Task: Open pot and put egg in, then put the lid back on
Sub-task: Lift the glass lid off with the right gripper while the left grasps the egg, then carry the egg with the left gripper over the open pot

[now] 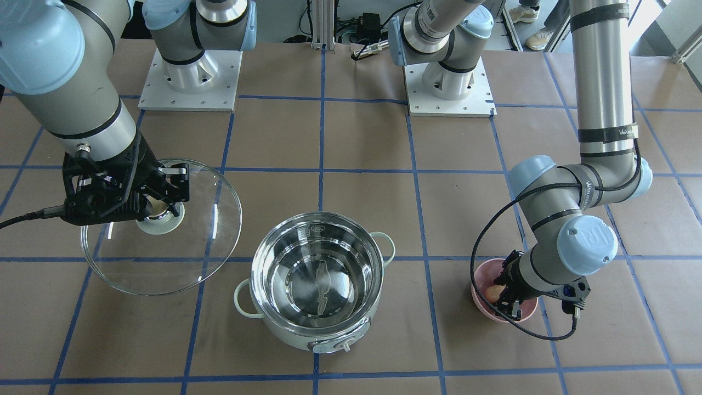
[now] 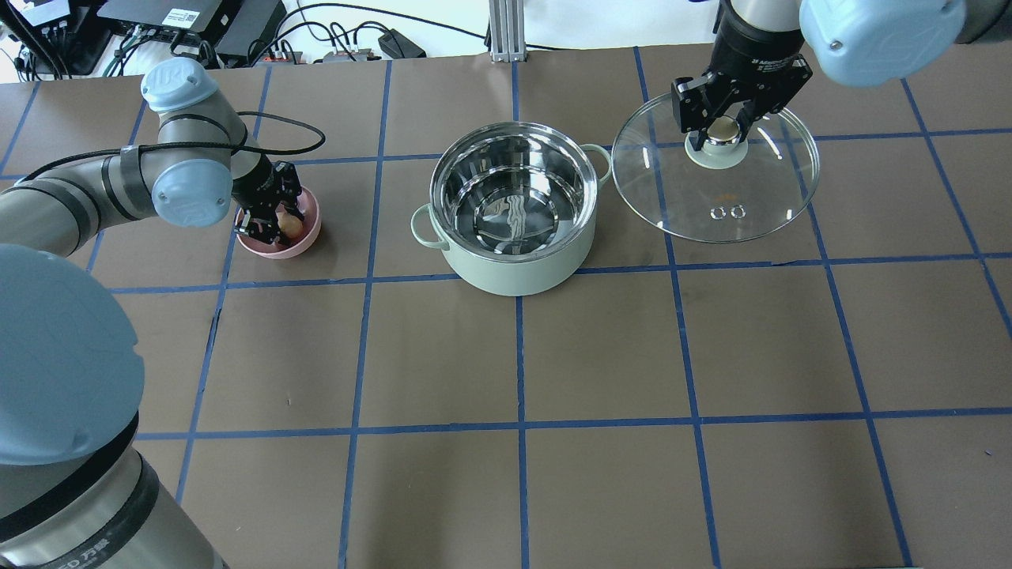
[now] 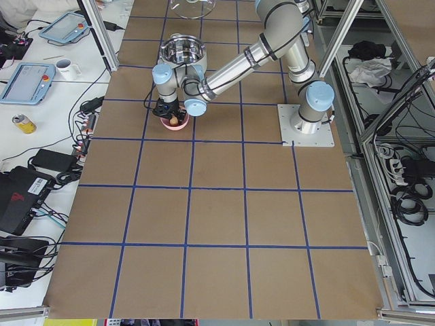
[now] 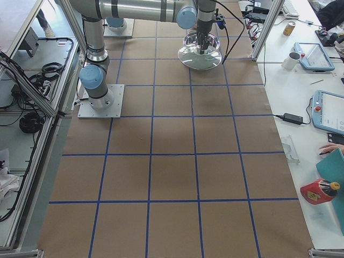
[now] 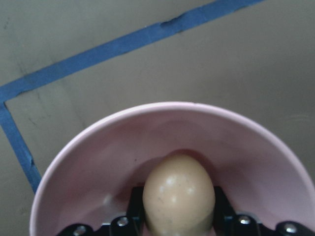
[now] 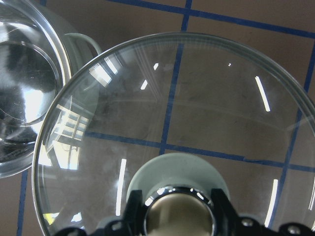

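Note:
The pot (image 2: 514, 270) stands open in the middle of the table, its steel inside empty; it also shows in the front view (image 1: 290, 336). My right gripper (image 2: 723, 126) is shut on the beige knob of the glass lid (image 2: 711, 197) and holds the lid beside the pot, on the robot's right. The lid fills the right wrist view (image 6: 197, 108). The tan egg (image 5: 178, 194) lies in a small pink bowl (image 5: 98, 162) to the pot's left. My left gripper (image 2: 278, 227) reaches into the bowl (image 2: 307, 243), its fingers closing on both sides of the egg (image 2: 292, 226).
Brown paper with blue tape lines covers the table. The two arm bases (image 1: 189, 82) stand at the robot's edge. The pot's control knob (image 1: 344, 345) faces away from the robot. Monitors, cables and a can sit on side benches beyond the table ends.

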`<action>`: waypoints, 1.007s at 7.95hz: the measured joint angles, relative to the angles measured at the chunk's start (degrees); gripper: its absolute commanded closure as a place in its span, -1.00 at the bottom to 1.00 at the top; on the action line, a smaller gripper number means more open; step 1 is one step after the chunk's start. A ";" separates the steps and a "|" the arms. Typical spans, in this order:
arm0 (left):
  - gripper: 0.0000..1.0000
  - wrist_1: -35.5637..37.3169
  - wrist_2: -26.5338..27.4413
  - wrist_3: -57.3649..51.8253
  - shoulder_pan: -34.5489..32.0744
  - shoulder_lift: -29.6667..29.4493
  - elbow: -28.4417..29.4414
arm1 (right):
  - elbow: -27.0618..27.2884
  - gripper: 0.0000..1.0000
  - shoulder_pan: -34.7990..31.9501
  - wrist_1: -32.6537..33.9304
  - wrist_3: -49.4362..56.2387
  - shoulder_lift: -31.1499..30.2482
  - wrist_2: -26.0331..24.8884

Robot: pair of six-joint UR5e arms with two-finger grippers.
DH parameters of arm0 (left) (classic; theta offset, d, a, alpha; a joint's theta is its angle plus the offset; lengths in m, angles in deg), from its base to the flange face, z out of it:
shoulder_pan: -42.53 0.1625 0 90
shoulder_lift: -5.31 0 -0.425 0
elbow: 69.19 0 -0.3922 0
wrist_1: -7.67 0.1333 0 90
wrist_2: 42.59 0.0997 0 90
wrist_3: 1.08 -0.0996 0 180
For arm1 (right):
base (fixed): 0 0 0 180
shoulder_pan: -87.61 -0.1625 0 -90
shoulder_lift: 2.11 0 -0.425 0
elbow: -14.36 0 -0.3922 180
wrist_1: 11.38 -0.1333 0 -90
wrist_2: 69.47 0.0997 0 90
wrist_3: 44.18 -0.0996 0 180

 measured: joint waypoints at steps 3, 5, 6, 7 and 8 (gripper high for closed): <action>0.88 0.19 -0.39 -0.18 -0.03 0.18 0.07 | 0.17 1.00 0.11 0.14 0.55 0.08 0.04; 1.00 0.20 -0.45 -0.34 -0.08 0.77 0.31 | 0.26 1.00 0.16 0.21 0.59 0.10 0.04; 1.00 0.21 -0.46 -0.49 -0.08 1.29 0.58 | 0.28 1.00 0.16 0.22 0.59 0.10 -0.03; 1.00 0.23 -0.50 -0.47 -0.09 2.56 0.75 | 0.28 1.00 0.15 0.23 0.60 0.10 -0.05; 1.00 0.06 -0.95 -0.54 -0.16 4.47 0.84 | 0.29 1.00 0.16 0.29 0.73 0.11 -0.05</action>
